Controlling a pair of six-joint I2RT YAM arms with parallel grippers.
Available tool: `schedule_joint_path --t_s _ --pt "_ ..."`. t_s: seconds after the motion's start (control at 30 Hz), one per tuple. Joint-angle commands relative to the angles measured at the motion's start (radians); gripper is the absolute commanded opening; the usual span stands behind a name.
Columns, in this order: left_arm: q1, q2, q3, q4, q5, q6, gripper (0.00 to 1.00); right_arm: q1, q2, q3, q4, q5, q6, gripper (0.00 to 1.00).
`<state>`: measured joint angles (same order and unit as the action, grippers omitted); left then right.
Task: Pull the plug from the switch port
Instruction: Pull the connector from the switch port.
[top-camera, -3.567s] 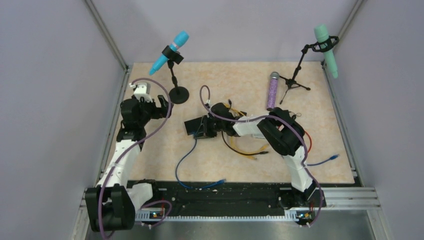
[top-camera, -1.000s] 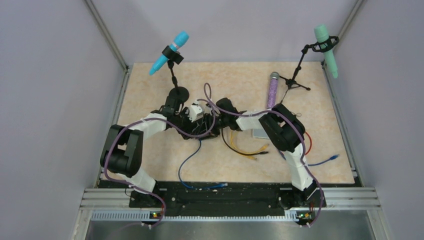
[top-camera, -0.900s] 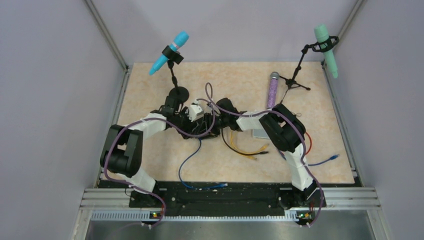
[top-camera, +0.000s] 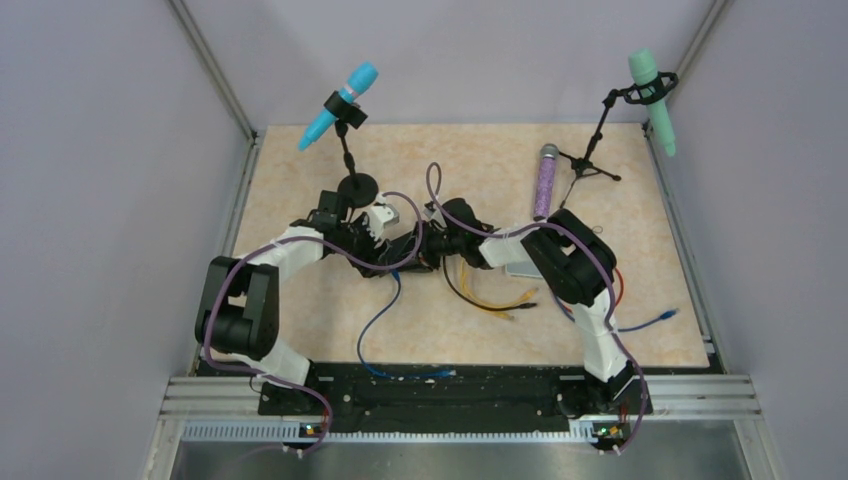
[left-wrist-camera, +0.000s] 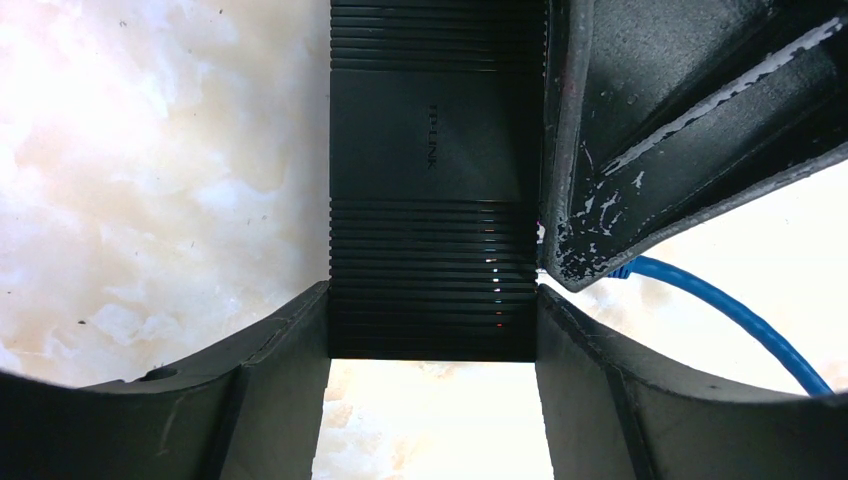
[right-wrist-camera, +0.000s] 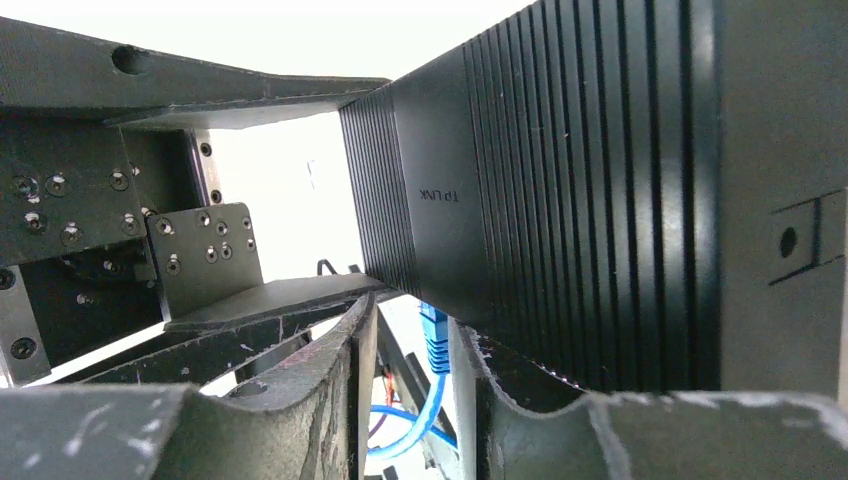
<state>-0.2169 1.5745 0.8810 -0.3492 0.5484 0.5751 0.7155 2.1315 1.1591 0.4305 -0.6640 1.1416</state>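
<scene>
The black switch (left-wrist-camera: 430, 150) lies flat, and my left gripper (left-wrist-camera: 432, 320) is shut on it, a finger (left-wrist-camera: 290, 330) pressed to each long side. From above, both grippers meet over the switch (top-camera: 402, 258), hiding most of it; the left gripper (top-camera: 385, 248) is on the left and the right gripper (top-camera: 425, 245) on the right. The blue plug (right-wrist-camera: 432, 335) sits in a port under the switch's edge (right-wrist-camera: 560, 200). My right gripper (right-wrist-camera: 415, 320) straddles the plug, jaws narrowly open, with daylight on one side. The blue cable (top-camera: 372, 325) trails toward the near edge.
A blue microphone (top-camera: 340, 105) on a round-base stand (top-camera: 357, 187) stands just behind the left gripper. A teal microphone (top-camera: 652, 85) on a tripod and a purple microphone (top-camera: 545, 180) are at the back right. Yellow cables (top-camera: 495, 300), a pale grey pad (top-camera: 520, 268) and another blue cable end (top-camera: 660, 318) lie under the right arm.
The left arm came across from the far left and took hold of the switch. Over the last second it shifted slightly back-left, and the right jaws are now part open around the plug.
</scene>
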Motion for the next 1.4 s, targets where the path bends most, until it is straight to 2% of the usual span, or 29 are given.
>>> schedule_joint_path --t_s 0.0,0.13,0.3,0.4,0.57,0.77,1.0,1.1,1.17,1.37 --pt "-0.013 -0.018 0.009 -0.037 0.124 -0.022 0.29 0.014 0.001 -0.005 0.029 0.04 0.001 0.32" --pt "-0.013 -0.01 0.009 -0.044 0.116 -0.022 0.27 0.015 0.002 -0.006 0.018 0.051 0.008 0.31" --pt "-0.013 -0.003 0.014 -0.05 0.098 -0.028 0.24 0.016 -0.033 0.036 -0.213 0.161 -0.105 0.34" --pt "-0.013 -0.009 0.014 -0.044 0.089 -0.029 0.23 0.017 -0.05 0.014 -0.246 0.199 -0.117 0.36" --pt "-0.013 -0.012 0.01 -0.024 0.111 -0.043 0.23 0.019 -0.026 -0.03 -0.067 0.137 -0.012 0.35" --pt "-0.013 -0.009 0.011 -0.027 0.102 -0.05 0.23 0.028 0.0 -0.018 0.036 0.097 0.068 0.29" --pt "-0.013 -0.009 0.034 -0.042 0.077 -0.062 0.22 0.051 0.008 -0.054 0.107 0.072 0.098 0.28" --pt "-0.013 0.001 0.047 -0.064 0.06 -0.066 0.21 0.05 0.006 -0.086 0.158 0.057 0.114 0.35" --pt "-0.013 0.011 0.062 -0.095 0.048 -0.055 0.21 0.05 0.0 -0.106 0.178 0.05 0.117 0.36" --pt "-0.013 0.006 0.062 -0.105 0.051 -0.048 0.21 0.049 0.011 -0.092 0.188 0.056 0.122 0.29"
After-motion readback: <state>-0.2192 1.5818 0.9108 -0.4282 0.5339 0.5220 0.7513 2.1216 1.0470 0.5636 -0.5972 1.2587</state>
